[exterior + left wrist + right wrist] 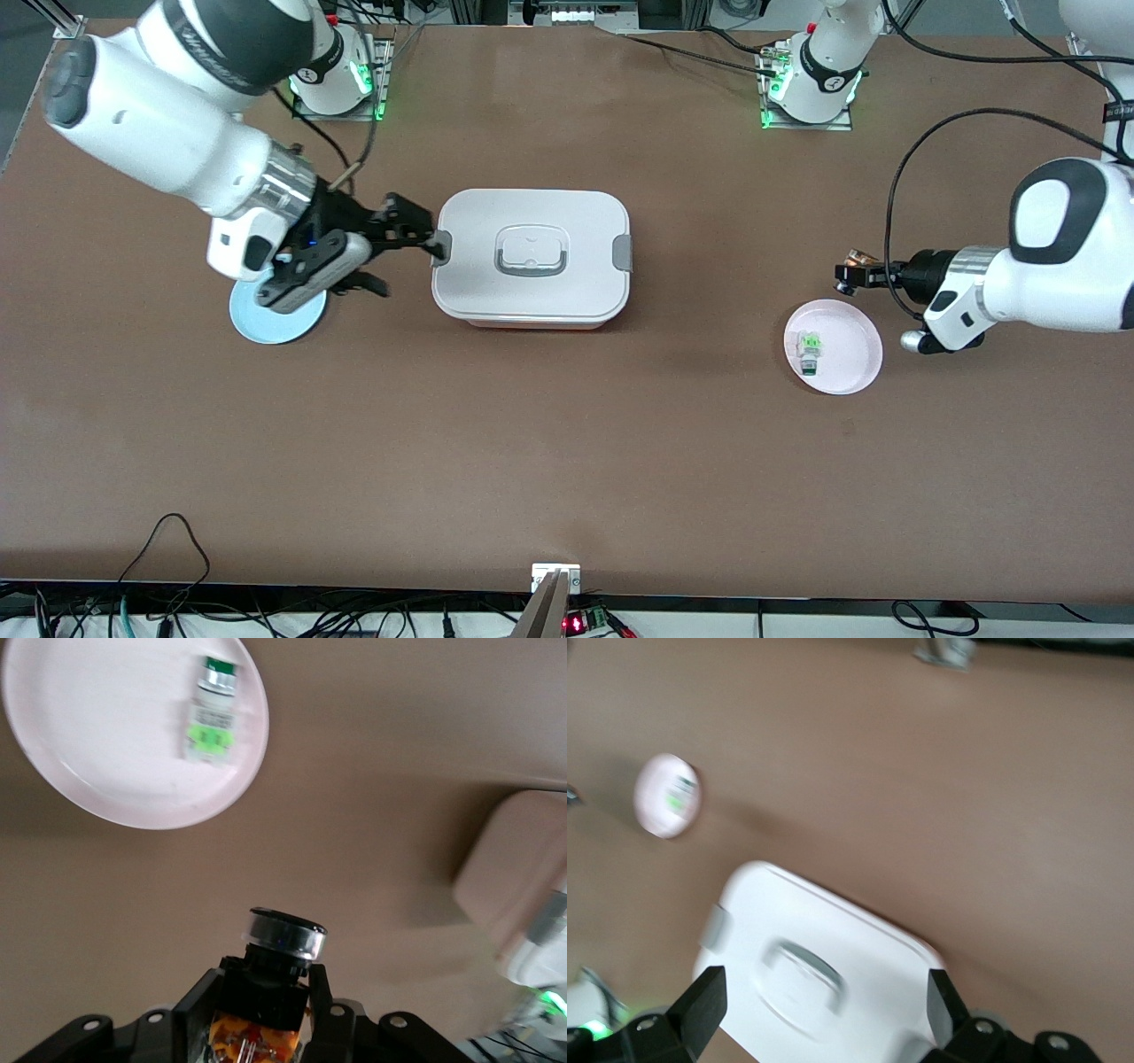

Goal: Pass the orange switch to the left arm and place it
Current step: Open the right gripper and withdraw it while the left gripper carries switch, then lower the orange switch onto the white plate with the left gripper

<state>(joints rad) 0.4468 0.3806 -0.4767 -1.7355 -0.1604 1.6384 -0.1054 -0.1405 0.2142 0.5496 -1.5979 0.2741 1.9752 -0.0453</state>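
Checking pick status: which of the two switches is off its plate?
The orange switch, clamped in the left gripper above the table. The white-and-green switch lies on the pink plate.

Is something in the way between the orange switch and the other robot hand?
Yes. The box sits on the table between the left gripper, shut on the orange switch, and the open right gripper high above the table.

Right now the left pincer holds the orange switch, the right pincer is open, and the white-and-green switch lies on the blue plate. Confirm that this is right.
One detail is wrong. The white-and-green switch lies on the pink plate, not the blue plate; the front view shows it. The rest stands: the left pincer holds the orange switch, and the right pincer is open.
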